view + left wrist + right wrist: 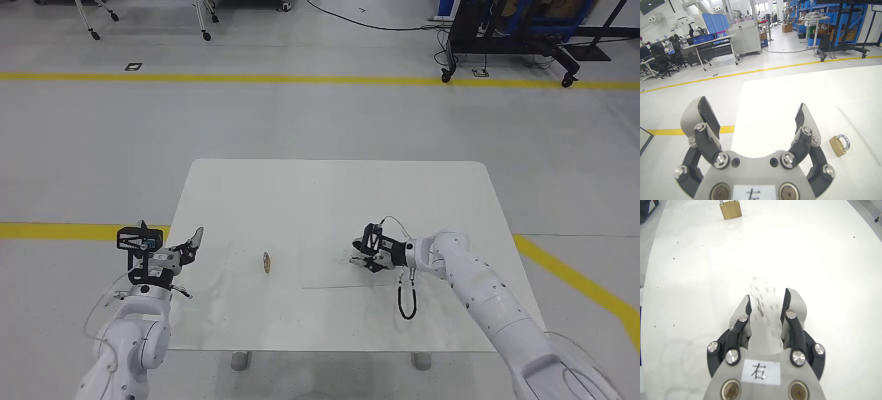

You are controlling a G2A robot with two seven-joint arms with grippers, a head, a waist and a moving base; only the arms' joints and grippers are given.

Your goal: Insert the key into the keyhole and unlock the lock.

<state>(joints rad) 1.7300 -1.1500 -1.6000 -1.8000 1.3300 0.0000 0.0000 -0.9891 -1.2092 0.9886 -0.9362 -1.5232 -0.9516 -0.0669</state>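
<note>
One small, flat silver key (759, 307) lies on the smooth white table (330, 200), between the ribbed black pads of the right gripper (767, 295), whose jaws stand partly apart on either side of it. The boxy brass lock (266, 262), with its curved steel shackle, rests well apart, toward the table's left side. The left gripper (752, 102) hangs at the table's left edge, spread wide and empty.
</note>
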